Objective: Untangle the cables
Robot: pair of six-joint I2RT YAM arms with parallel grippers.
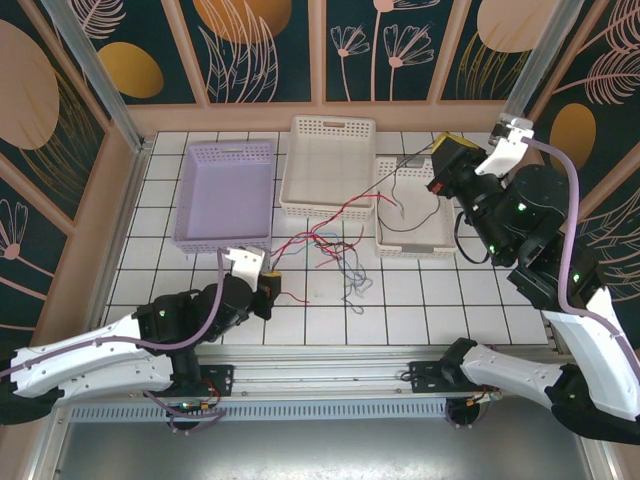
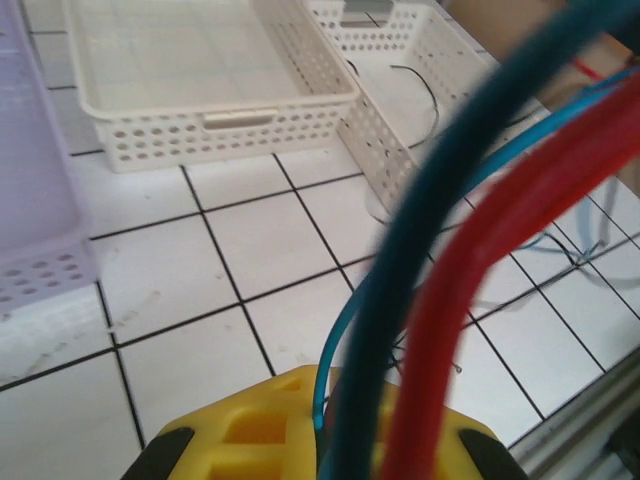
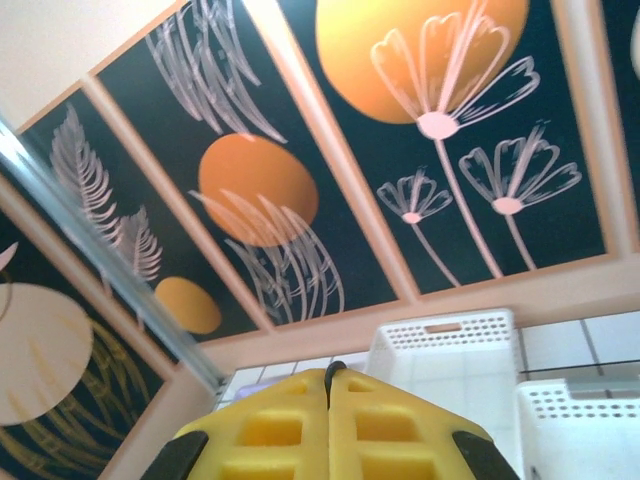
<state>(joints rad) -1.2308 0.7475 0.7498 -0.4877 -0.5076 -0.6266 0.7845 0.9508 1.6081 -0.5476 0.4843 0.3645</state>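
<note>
A loose tangle of thin red (image 1: 322,236) and blue cables (image 1: 350,274) lies on the white tiles in front of the baskets. My left gripper (image 1: 272,286) hangs raised over the tiles, left of the tangle. In the left wrist view its yellow fingers (image 2: 250,425) are shut on a red cable (image 2: 500,260) and blue cables (image 2: 425,260) that rise from the left gripper (image 2: 325,390). My right gripper (image 1: 446,152) hangs raised over the right white basket (image 1: 383,245). The right gripper (image 3: 330,378) is shut on a black cable (image 1: 415,160) that trails down into that basket.
A lilac basket (image 1: 190,190) stands at the back left, a white basket (image 1: 290,170) in the middle. In the left wrist view the lilac basket (image 2: 30,200), the white basket (image 2: 215,120) and the right basket (image 2: 385,150) show too. The wall (image 3: 300,130) rises behind them.
</note>
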